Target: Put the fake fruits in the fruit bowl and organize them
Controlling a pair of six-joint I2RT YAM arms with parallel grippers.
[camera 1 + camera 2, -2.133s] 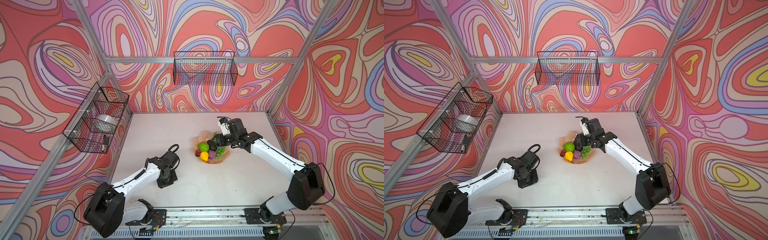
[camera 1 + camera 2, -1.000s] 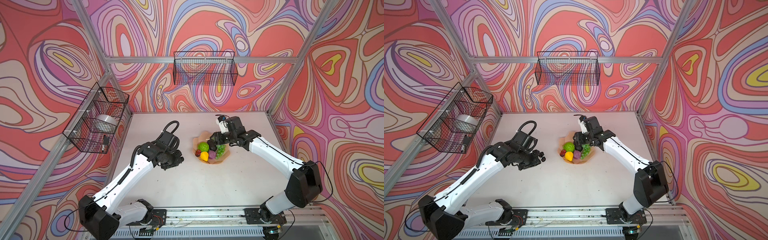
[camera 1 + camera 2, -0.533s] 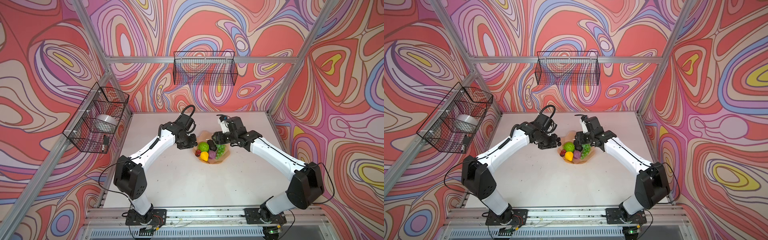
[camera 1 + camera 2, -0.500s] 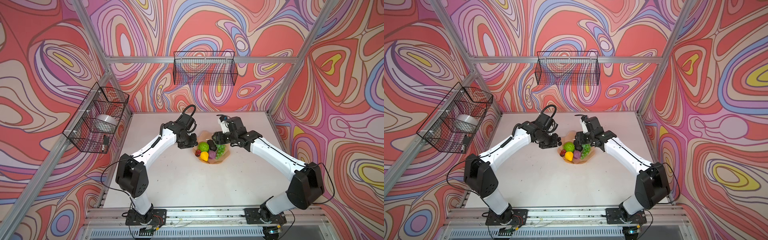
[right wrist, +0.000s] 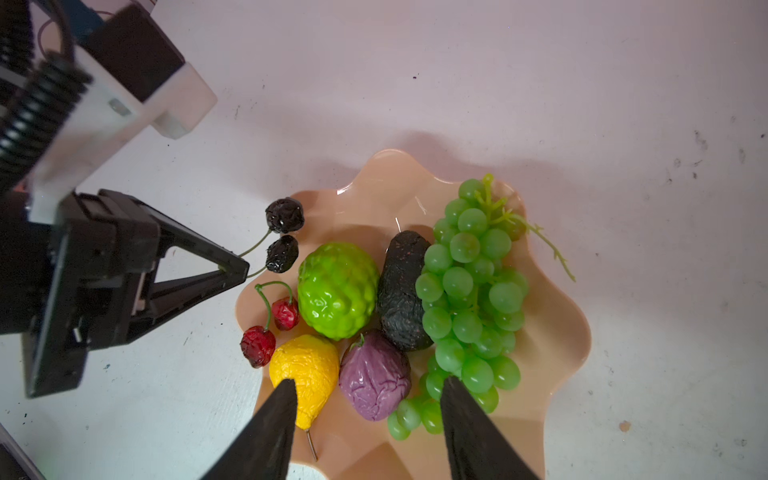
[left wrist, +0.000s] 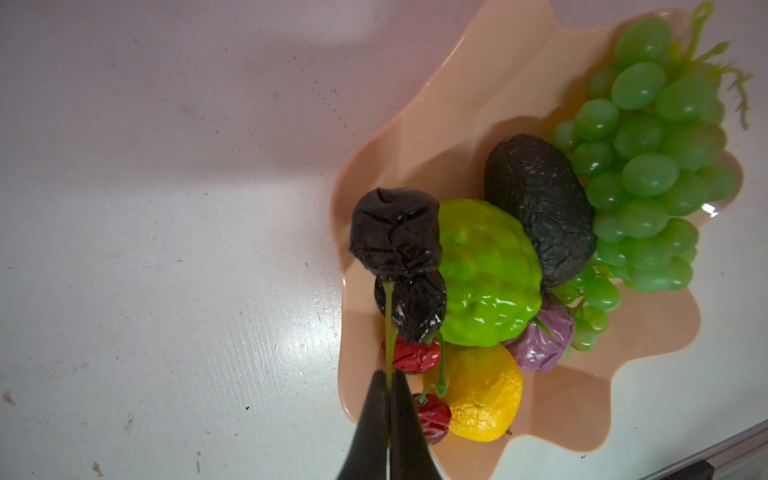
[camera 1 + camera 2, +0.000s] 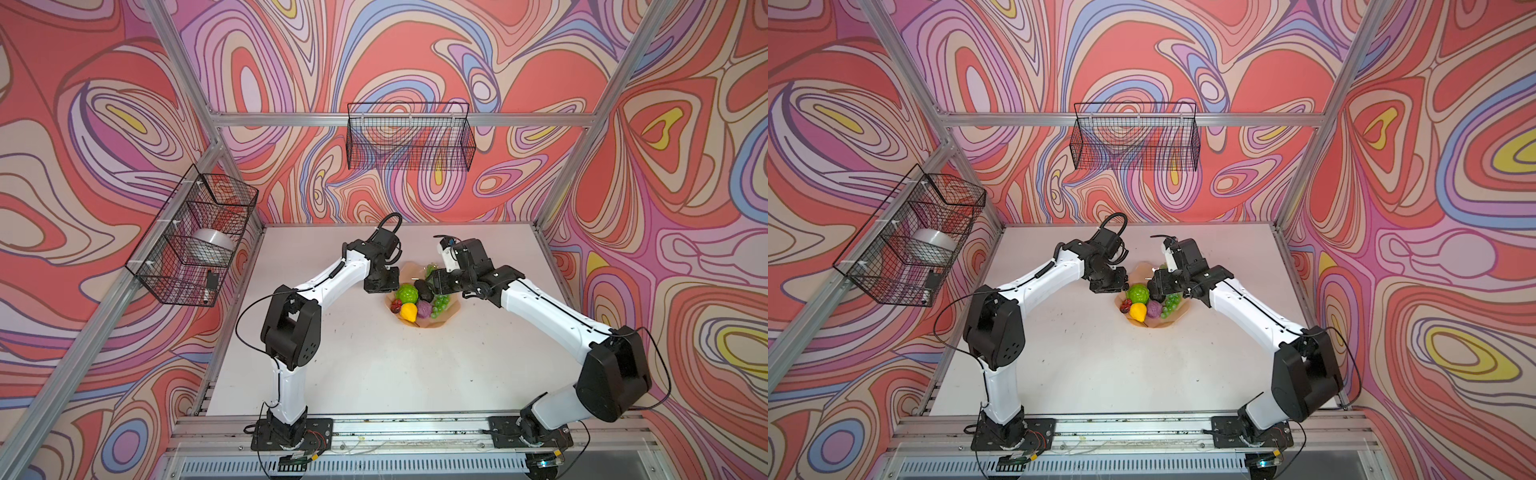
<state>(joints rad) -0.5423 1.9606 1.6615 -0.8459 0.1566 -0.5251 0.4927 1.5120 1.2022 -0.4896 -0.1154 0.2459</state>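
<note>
The peach-pink fruit bowl [image 7: 451, 309] sits mid-table and holds green grapes [image 5: 469, 291], a dark avocado [image 5: 401, 291], a lime-green ball [image 5: 336, 291], a yellow fruit [image 5: 305, 365], a purple ball [image 5: 374, 374] and red cherries [image 5: 284, 313]. My left gripper [image 6: 388, 378] is shut on the thin green stem of the black berries [image 6: 395, 232]. They hang at the bowl's left rim beside the lime-green ball. Above the bowl's right side my right gripper [image 5: 369, 381] is open and holds nothing. In a top view both grippers flank the bowl, the left gripper [image 7: 380, 284] and the right gripper [image 7: 434, 282].
A wire basket [image 7: 195, 237] on the left wall holds a silver bowl [image 7: 212, 241]. Another wire basket [image 7: 409, 141] hangs on the back wall. The white table [image 7: 374, 365] stretches out in front of the bowl.
My left arm has swung from the table's front left up to the bowl's left rim, carrying the black berries. The right arm has hardly moved.
</note>
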